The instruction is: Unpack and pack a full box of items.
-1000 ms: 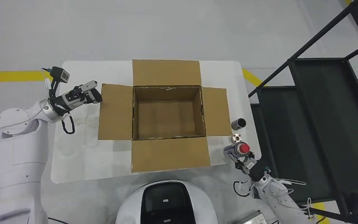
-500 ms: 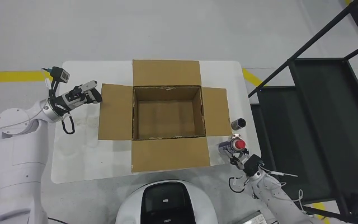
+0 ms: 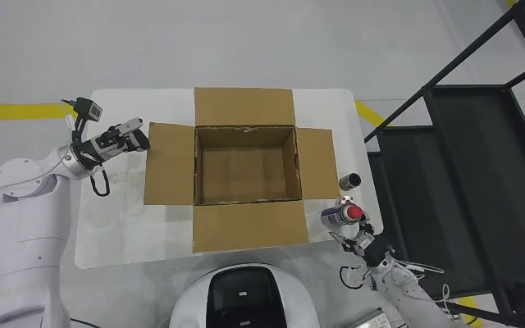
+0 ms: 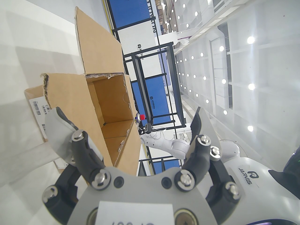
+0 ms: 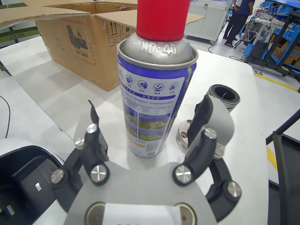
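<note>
The cardboard box [image 3: 246, 164] is sitting open in the middle of the table [image 3: 123, 238], flaps lying outward. The spray can [image 5: 154, 94] is standing upright near the box's right front corner, red cap up, between the spread fingers of the right gripper [image 5: 150, 106], which are not touching it. A metal cylinder [image 5: 223, 97] is standing a little behind the can. The left gripper [image 4: 126, 115] is hovering by the left flap, spread wide and holding nothing.
</note>
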